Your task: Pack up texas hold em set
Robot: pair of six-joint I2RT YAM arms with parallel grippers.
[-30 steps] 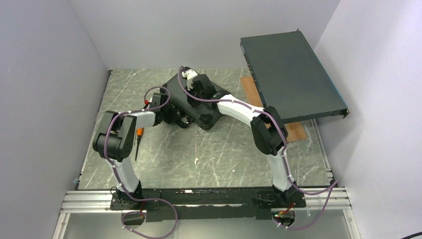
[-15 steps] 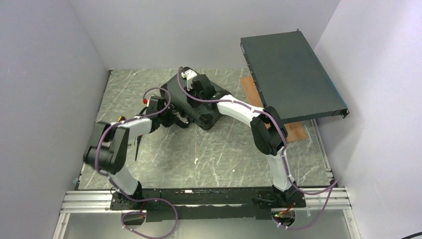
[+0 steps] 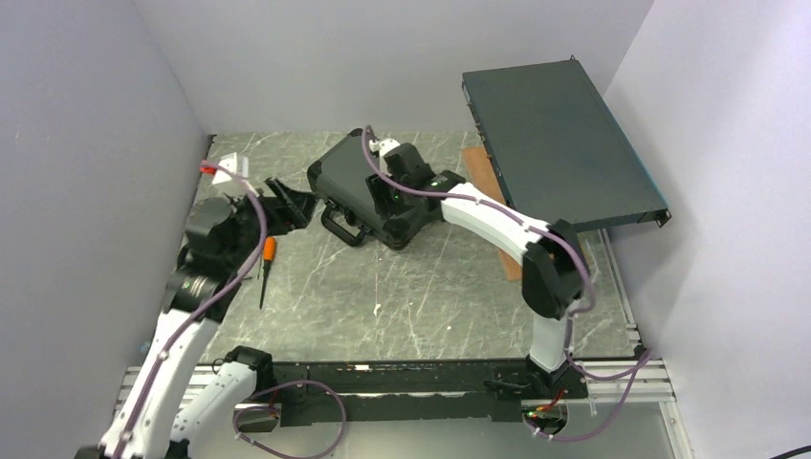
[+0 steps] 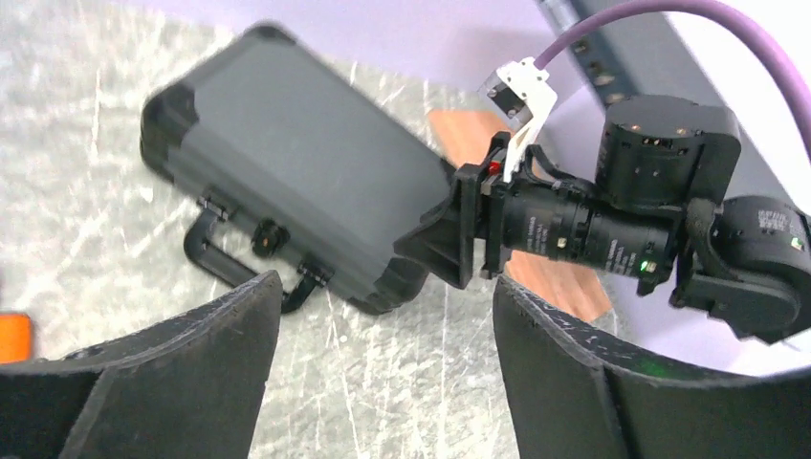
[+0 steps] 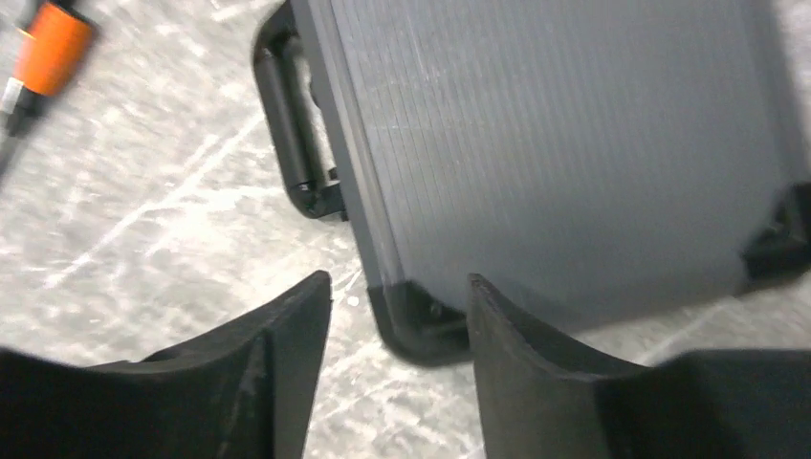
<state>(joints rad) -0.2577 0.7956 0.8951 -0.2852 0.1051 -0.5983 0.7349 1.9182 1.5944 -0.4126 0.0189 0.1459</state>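
Observation:
The texas hold em set shows only as its small black case [image 3: 356, 177], which lies shut on the table with its handle [image 3: 341, 227] facing the near side. My right gripper [image 3: 387, 203] hovers over the case's near right corner with its jaws open and nothing between them. The right wrist view shows the ribbed lid [image 5: 564, 143], the handle [image 5: 287, 124] and my open right gripper [image 5: 397, 282] just above that corner. My left gripper [image 3: 295, 206] stands open to the left of the case, apart from it. In the left wrist view, the case [image 4: 287, 163] lies beyond my open left gripper [image 4: 384, 287].
A large flat dark grey metal box [image 3: 559, 143] leans at the back right over a brown wooden board [image 3: 486, 164]. An orange-handled screwdriver [image 3: 267, 256] lies on the marble table [image 3: 421, 287] left of the case. Walls close in the left, back and right sides.
Both grippers have opened and let go of the case. The left arm has drawn back to the left and risen. The right gripper has shifted slightly right over the case.

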